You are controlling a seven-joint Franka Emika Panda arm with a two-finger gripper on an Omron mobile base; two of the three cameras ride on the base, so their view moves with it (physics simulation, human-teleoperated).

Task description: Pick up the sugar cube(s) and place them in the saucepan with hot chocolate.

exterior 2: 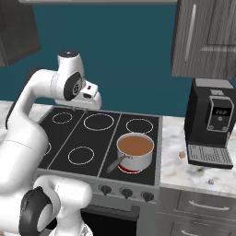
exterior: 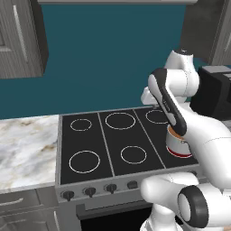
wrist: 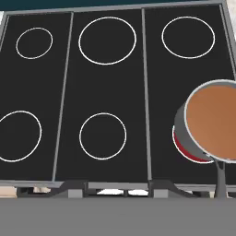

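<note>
The saucepan [exterior 2: 134, 152] is silver with brown liquid inside. It stands on the front right burner, handle toward the front, and also appears at the right of the hand view [wrist: 213, 122]; my arm partly covers the saucepan [exterior: 177, 145] in the left base view. A tiny tan sugar cube [exterior 2: 182, 154] lies on the marble counter between stove and coffee machine. A second tan speck [exterior 2: 211, 181] lies near the counter's front edge. My gripper [exterior 2: 80, 108] hangs open and empty above the middle of the cooktop, far from both; its tips [wrist: 117, 189] stand wide apart.
The black cooktop [exterior 2: 92, 138] has several ringed burners, with knobs along its front. A black coffee machine [exterior 2: 212, 122] stands on the right counter under a grey wall cabinet [exterior 2: 207, 37]. Marble counter [exterior: 25, 144] stretches left of the stove.
</note>
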